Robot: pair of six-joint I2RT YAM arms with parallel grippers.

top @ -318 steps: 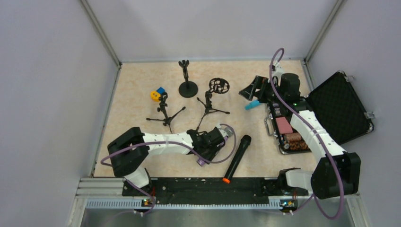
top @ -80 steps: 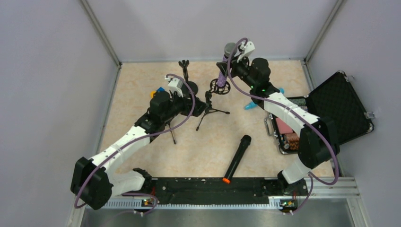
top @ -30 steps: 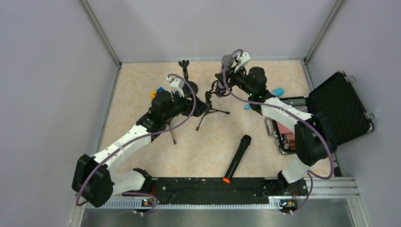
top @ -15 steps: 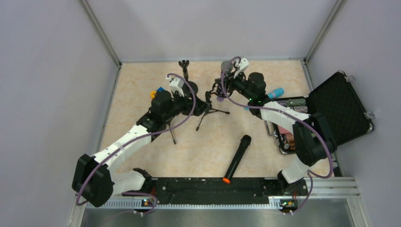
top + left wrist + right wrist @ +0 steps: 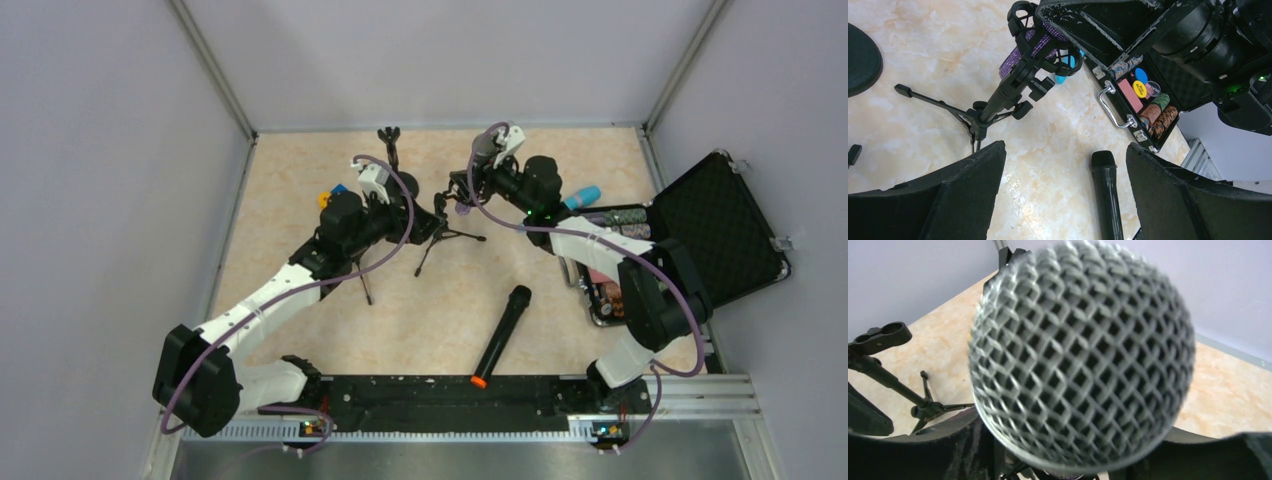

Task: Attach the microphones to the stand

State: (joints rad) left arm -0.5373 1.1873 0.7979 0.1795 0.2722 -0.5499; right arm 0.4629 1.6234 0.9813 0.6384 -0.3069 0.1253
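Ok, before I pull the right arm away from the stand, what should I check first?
1. Purple microphone seated in the shock mount of the tripod stand: ok, its body sits through it.
2. Right end effector open: cannot tell, the grille fills its view.
3. Left end effector free: ok, open and empty.
4. Tripod stand's legs on the table: ok.
5. Black microphone reachable next: ok, lying alone on the table.
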